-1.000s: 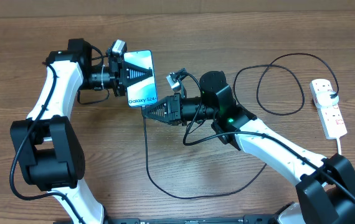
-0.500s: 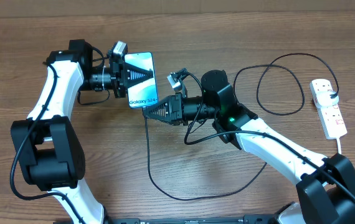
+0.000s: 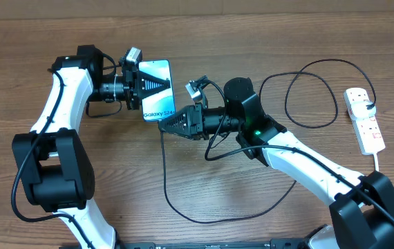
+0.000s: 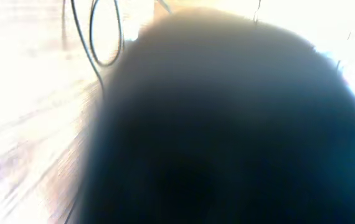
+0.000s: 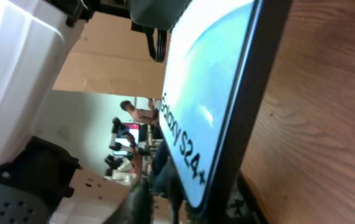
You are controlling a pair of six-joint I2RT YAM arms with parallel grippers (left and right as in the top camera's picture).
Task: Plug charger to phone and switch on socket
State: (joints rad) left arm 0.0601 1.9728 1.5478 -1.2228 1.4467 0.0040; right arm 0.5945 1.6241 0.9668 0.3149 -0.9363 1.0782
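Phone (image 3: 157, 105): 1, clamped in left hand (image 3: 161, 84); 1 charger (image 3: 163, 166), 1 socket (image 3: 364, 121); right hand (image 3: 163, 125) opening: cannot tell.

A brown wood-grain table (image 3: 252, 41) carried the charger (image 3: 164, 166), its thin black cable lying in one long loop on the robot's side and in smaller loops toward the right. The white socket (image 3: 364, 120) lay flat near the table's right edge, with its thick white cord (image 3: 379, 160) trailing toward the robot.

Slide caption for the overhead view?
Left gripper grips the phone; right gripper at its Galaxy S24 end.
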